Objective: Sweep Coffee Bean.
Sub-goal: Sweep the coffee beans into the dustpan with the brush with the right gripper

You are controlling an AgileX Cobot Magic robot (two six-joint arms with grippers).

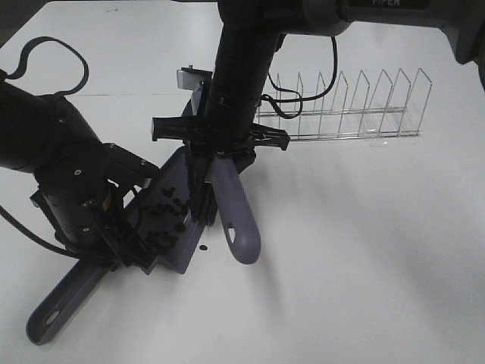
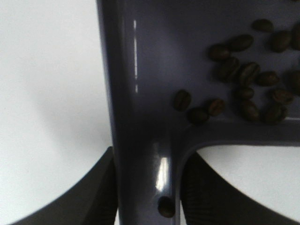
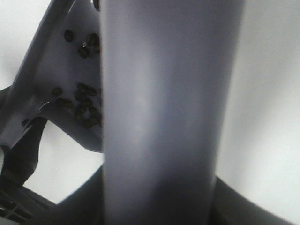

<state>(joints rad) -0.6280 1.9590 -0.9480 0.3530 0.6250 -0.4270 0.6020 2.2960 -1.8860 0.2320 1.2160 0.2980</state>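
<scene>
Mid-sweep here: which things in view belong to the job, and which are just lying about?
Job in hand:
- coffee beans in the dustpan
- one stray bean on the table
- brush

Lying about:
- wire rack

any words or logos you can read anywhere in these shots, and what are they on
"PIPER": light letters on the dark housing of the right arm, at the top edge of the exterior high view, with the tops of the letters cropped by the frame.
No other text: the dustpan, the brush and the wire rack carry no readable marking, and neither wrist view shows any writing.
</scene>
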